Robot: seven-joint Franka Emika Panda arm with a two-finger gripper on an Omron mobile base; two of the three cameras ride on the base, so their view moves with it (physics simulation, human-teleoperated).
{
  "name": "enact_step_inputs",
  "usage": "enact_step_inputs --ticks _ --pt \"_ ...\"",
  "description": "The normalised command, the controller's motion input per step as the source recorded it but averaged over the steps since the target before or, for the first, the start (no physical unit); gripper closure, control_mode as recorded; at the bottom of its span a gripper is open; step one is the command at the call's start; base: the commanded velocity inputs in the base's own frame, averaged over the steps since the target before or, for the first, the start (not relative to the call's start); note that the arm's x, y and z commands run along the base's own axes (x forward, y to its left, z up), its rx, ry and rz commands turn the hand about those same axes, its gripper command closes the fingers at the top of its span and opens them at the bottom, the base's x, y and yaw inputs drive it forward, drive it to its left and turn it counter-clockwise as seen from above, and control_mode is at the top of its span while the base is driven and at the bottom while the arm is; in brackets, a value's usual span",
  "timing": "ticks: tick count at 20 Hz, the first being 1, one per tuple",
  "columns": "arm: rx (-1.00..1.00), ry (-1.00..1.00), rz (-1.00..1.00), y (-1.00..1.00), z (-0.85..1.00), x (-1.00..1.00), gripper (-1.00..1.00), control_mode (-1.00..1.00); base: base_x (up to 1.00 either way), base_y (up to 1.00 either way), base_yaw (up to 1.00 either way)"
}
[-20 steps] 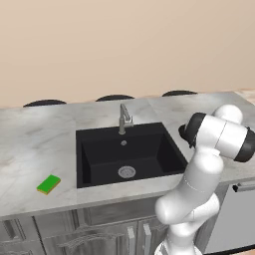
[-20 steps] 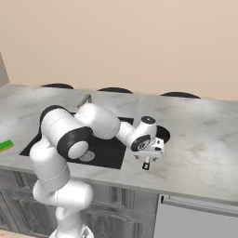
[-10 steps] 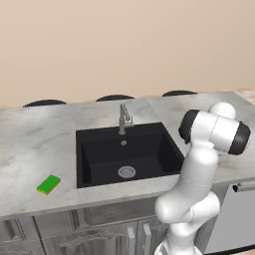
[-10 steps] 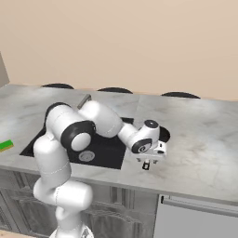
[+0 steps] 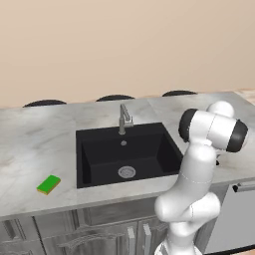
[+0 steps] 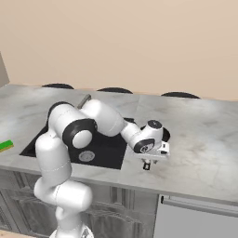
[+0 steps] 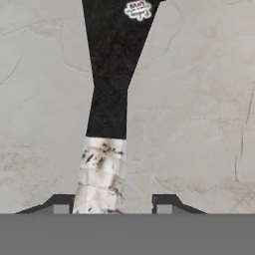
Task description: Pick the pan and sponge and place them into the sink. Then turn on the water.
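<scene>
The pan's long handle [image 7: 107, 124], black with a worn silver end, runs up the hand view between my fingertips. My gripper [image 7: 113, 209] straddles it, open: the left fingertip sits at the handle's edge and a gap remains on the right. In the right base view the gripper [image 6: 146, 163] points down at the counter right of the sink [image 6: 107, 153], and the hand hides most of the pan [image 6: 165, 135]. The green sponge [image 5: 49, 184] lies on the counter left of the sink [image 5: 99, 159]. No water runs from the faucet [image 5: 123, 118].
Marble counter [image 6: 204, 139] stretches to the right of the hand. A grey appliance front [image 5: 234, 214] sits below the counter at the right. Dark stool tops [image 5: 114, 97] line the counter's far edge. The silver drain [image 5: 126, 172] lies in the basin floor.
The jaws have narrowed around the pan handle. The hand has sunk slightly toward the counter, and the arm's elbow has shifted.
</scene>
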Motion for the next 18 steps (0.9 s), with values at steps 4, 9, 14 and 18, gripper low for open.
enact_step_inputs --ticks 4,9,14,18 --pt "0.00 0.00 0.00 0.00 -0.11 0.00 1.00 -1.00 0.00 0.00 0.00" --pt "0.00 -0.05 0.06 0.00 0.08 -0.41 1.00 -1.00 0.00 0.00 0.00" --pt "0.00 -0.22 0.11 0.15 0.94 -0.89 1.00 -1.00 0.00 0.00 0.00" --pt "0.00 -0.02 0.25 0.79 0.49 -0.75 1.00 -1.00 0.00 0.00 0.00"
